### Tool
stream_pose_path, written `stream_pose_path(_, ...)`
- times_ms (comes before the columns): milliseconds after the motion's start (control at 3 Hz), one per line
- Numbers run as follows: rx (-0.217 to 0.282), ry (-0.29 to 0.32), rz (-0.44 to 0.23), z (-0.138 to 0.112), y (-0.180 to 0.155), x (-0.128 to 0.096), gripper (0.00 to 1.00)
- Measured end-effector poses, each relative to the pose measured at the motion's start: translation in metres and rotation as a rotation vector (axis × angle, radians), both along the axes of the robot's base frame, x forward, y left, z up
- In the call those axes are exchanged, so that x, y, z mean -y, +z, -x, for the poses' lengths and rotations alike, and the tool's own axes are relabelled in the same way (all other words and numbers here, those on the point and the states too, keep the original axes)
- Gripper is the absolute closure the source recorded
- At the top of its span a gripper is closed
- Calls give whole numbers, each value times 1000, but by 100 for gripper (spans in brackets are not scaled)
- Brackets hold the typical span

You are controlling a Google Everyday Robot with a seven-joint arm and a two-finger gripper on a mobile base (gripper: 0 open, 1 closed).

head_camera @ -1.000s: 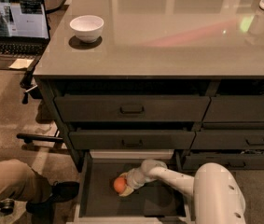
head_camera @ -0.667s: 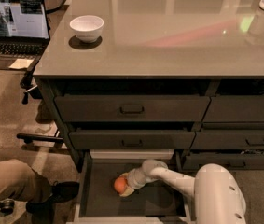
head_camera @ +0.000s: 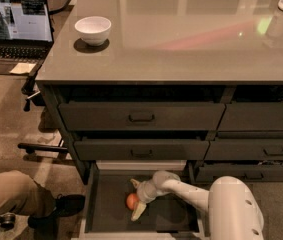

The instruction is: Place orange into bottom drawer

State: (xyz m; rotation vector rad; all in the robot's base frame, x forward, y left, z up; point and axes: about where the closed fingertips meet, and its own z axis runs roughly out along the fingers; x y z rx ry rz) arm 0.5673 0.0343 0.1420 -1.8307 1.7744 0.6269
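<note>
The orange (head_camera: pixel 131 201) lies on the dark floor of the open bottom drawer (head_camera: pixel 97 204), left of centre. My gripper (head_camera: pixel 136 199) reaches down into the drawer from the right, on the end of the white arm. Its pale fingers (head_camera: pixel 138 212) are spread to either side of the orange, wider than the fruit. The gripper is open, with the lower finger close beside the orange and the upper finger a little apart from it.
Two shut drawers with pull handles (head_camera: pixel 142 117) sit above the open one. A white bowl (head_camera: pixel 93 29) stands on the countertop at left, and a laptop (head_camera: pixel 16 26) on a lower surface beyond. A person's leg and shoe (head_camera: pixel 66 205) are on the floor left of the drawer.
The fingers have spread apart around the orange, which now sits slightly lower in the drawer. The arm has barely moved.
</note>
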Motion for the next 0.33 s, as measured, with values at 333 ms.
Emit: stream_pose_path(333,0,0,0,0,0,0,0)
